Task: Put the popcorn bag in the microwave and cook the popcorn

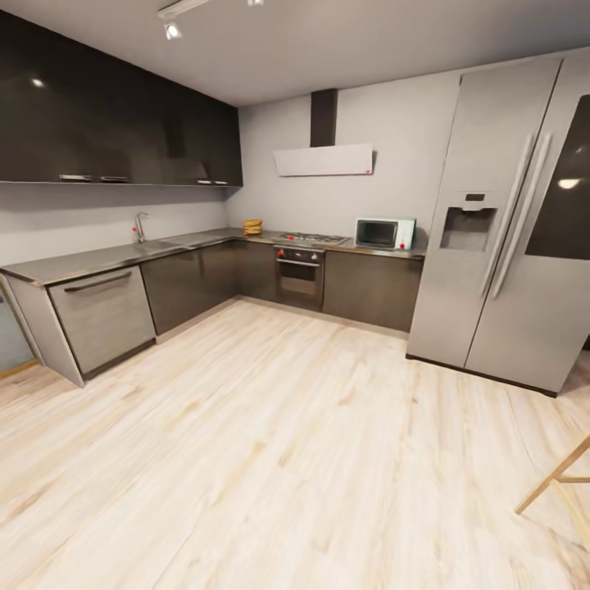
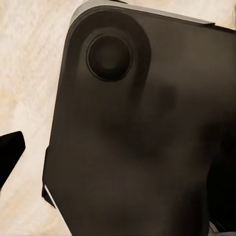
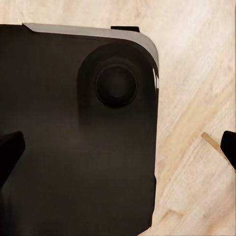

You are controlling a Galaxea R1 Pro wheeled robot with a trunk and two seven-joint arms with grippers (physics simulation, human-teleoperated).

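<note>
Far across the room, the popcorn bag (image 1: pixel 252 226) is a small tan sack standing on the grey countertop (image 1: pixel 98 260), in the corner just left of the gas hob. The pale-blue microwave (image 1: pixel 384 233) stands on the same worktop to the right of the hob, beside the fridge, its dark door closed. In the left wrist view my left gripper (image 2: pixel 118 157) hangs open over my dark base, one black fingertip (image 2: pixel 11 153) showing at the frame's edge. My right gripper (image 3: pixel 118 150) is open and empty too, with fingertips (image 3: pixel 10 153) far apart.
A wide pale wood floor (image 1: pixel 270 459) lies between me and the L-shaped cabinets. A tall steel fridge (image 1: pixel 508 229) stands at the right, the built-in oven (image 1: pixel 299 277) under the hob, a sink tap (image 1: pixel 139 226) at the left. A wooden chair leg (image 1: pixel 557 479) pokes in at the right edge.
</note>
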